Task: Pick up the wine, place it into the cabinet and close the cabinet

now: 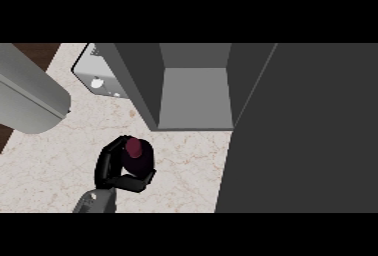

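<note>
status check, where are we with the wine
Left hand shut on dark wine bottle with red cap. Right hand not in view. Grey cabinet open ahead, door swung right.

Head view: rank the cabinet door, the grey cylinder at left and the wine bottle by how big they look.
Largest: cabinet door, filling the right side.
Next: grey cylinder, though it may simply be nearer the camera.
Smallest: wine bottle, seen from above, partly hidden by the left hand.
</note>
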### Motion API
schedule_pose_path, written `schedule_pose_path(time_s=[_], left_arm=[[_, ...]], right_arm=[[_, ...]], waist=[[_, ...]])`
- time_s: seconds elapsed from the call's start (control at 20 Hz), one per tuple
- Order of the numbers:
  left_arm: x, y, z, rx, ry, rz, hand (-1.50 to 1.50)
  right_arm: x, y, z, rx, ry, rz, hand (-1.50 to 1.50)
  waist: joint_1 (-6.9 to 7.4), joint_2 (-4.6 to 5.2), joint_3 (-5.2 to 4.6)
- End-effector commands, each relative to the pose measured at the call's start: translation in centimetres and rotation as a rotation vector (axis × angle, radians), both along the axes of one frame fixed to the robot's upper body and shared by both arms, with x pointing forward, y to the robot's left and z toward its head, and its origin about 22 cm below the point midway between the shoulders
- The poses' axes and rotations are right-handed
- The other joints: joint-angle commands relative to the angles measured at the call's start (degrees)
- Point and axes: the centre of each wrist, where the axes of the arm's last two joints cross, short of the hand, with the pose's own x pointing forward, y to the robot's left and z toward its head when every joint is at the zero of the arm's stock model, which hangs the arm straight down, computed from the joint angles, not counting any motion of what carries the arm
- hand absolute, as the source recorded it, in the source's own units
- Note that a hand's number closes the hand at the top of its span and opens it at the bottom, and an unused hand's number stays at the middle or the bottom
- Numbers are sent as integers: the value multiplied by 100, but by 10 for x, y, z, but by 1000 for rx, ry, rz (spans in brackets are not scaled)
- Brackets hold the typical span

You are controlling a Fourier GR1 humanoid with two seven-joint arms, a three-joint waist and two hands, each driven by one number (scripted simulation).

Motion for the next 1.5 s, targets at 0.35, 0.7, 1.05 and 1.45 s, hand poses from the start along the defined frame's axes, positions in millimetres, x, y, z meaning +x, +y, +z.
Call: schedule_pose_path(time_s=[0.35, 0.7, 1.05, 1.45], left_arm=[[19, -20, 83, -48, -87, -121, 150], [13, -93, 157, -161, -58, -146, 150], [38, -124, 203, -137, -45, -115, 150], [66, -152, 238, -138, 9, -54, 150]], right_arm=[[-16, -1, -8, -5, 47, 106, -150], [-21, -4, -15, 0, 63, 105, -150], [-20, -8, -6, 3, 48, 115, -150], [-1, 6, -4, 4, 46, 110, -150]], waist=[[48, -8, 3], [-7, -26, 8], [-74, 8, 2], [-54, 24, -4]])
